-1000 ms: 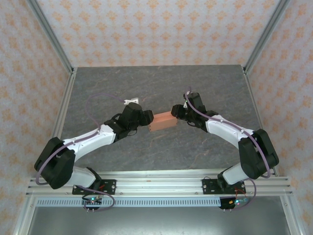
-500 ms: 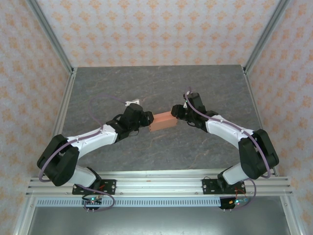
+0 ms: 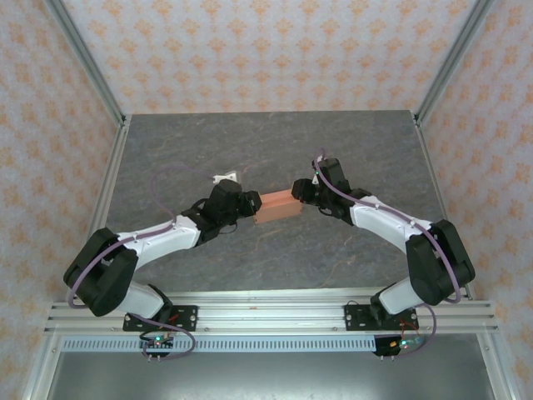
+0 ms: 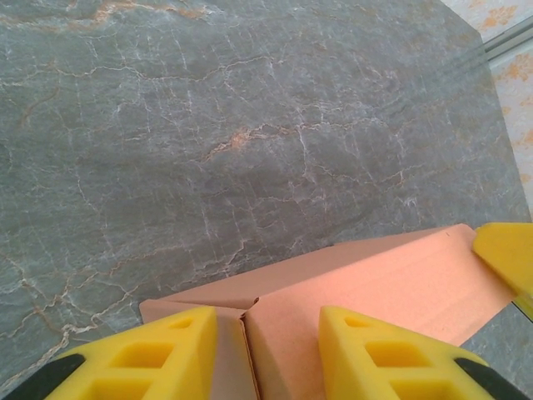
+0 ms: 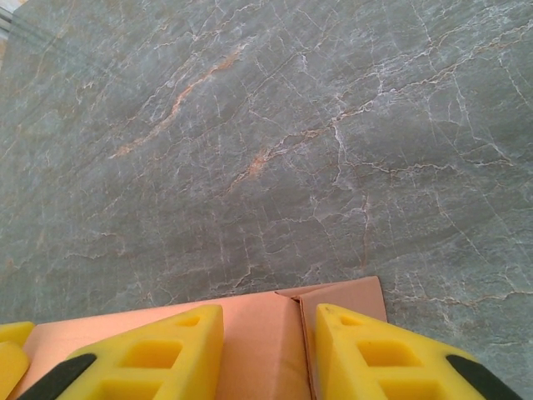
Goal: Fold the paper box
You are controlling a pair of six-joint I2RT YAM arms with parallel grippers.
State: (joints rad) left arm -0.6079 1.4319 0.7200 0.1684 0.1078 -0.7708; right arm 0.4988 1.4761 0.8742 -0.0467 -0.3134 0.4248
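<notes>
Salmon-orange paper box sits at the middle of the desk, its right end pinched by the right end effector, the left end effector astride the other end, grip unclear; squeeze evenly, keeping walls square so flaps seat.

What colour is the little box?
Salmon-orange. The paper box shows best in the left wrist view.

The paper box is at the middle of the table; left gripper meets its left end, right gripper its right end.
</notes>
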